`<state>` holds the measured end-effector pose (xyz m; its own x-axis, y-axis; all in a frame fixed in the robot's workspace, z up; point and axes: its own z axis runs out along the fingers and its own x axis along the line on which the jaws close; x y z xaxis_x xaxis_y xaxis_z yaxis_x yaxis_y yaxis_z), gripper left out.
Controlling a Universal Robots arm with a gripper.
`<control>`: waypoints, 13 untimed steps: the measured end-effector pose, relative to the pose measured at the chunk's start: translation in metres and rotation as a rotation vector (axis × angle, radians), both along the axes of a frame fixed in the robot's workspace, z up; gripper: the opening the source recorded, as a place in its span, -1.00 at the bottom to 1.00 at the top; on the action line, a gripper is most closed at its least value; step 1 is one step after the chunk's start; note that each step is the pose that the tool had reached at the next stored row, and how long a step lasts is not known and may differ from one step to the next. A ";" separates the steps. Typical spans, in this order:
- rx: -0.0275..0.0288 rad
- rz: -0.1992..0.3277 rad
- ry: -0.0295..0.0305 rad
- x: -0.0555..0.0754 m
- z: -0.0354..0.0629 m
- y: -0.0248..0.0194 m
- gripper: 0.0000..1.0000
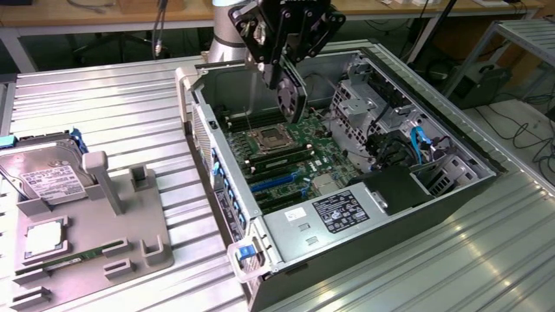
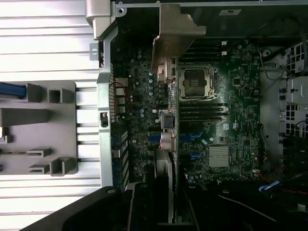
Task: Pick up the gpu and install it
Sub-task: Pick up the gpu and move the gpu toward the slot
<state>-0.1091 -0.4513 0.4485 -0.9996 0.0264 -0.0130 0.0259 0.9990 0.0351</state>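
While your claw point(image 1: 279, 73) hangs over the open computer case point(image 1: 227, 195), its jaws are clamped on the gpu point(image 1: 292, 97), gripping the card by its upper edge. You hold the card on edge, with the round black cooler facing the exterior view's left. The card sits in the air above the motherboard point(image 1: 290, 159), near the empty processor socket point(image 1: 269, 136), and its lower edge looks clear of the board.

From the wrist view you look straight down the card: its silver end bracket point(image 2: 175, 33) stands at the far end, close to the rear wall of the case, and the green board runs edge-on beside the socket point(image 2: 196, 82) and the dark memory slots. A small silver heatsink point(image 2: 219, 156) sits on the motherboard to one side of the card.

The case rests on a ribbed metal surface point(image 1: 104, 110). At the exterior view's left, well apart from the case, a gray holder tray point(image 1: 139, 244) carries a hard drive point(image 1: 43, 175) and a slim green memory stick point(image 1: 78, 258).
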 end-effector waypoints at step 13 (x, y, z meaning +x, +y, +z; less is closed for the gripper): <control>0.0001 0.001 -0.0001 0.036 -0.0019 0.0000 -0.45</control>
